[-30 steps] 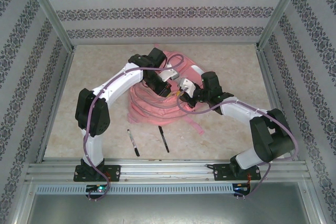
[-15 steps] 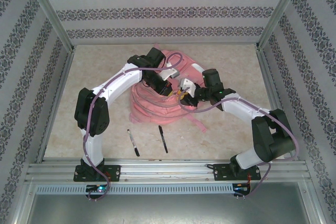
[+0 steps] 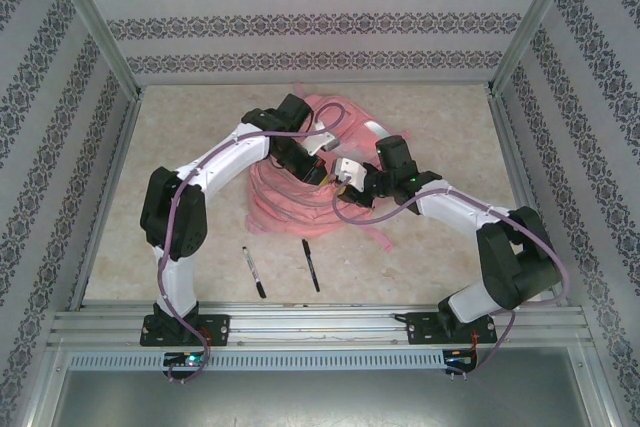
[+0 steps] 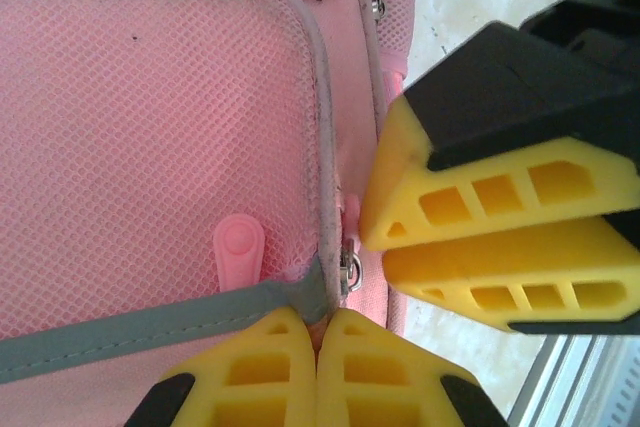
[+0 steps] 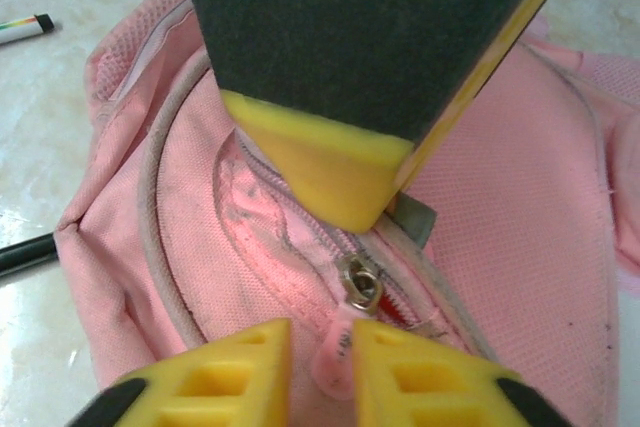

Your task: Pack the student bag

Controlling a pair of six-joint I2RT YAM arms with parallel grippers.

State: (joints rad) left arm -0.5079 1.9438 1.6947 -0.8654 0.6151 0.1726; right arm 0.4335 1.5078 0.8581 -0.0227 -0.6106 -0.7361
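Change since a second ago is slight: the right arm (image 3: 460, 212) is drawn a little leftward, nearer the left claw (image 4: 316, 322). That claw is shut, pinching grey trim (image 4: 150, 332) on the student bag (image 3: 285, 202), which is laid mid-counter (image 3: 200, 117). The right claw (image 5: 320, 339) is narrowly parted about a pink zipper pull (image 5: 335, 372); whether it is gripped cannot be told. One pen (image 3: 253, 271) and another (image 3: 312, 264) are seen nearby, with patterned walls (image 3: 300, 22) around.

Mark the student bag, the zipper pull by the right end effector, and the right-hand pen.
student bag (image 3: 285, 209): top view, lower front fabric.
zipper pull (image 5: 335, 357): right wrist view, pink tab.
pen (image 3: 312, 266): top view, mid-barrel.
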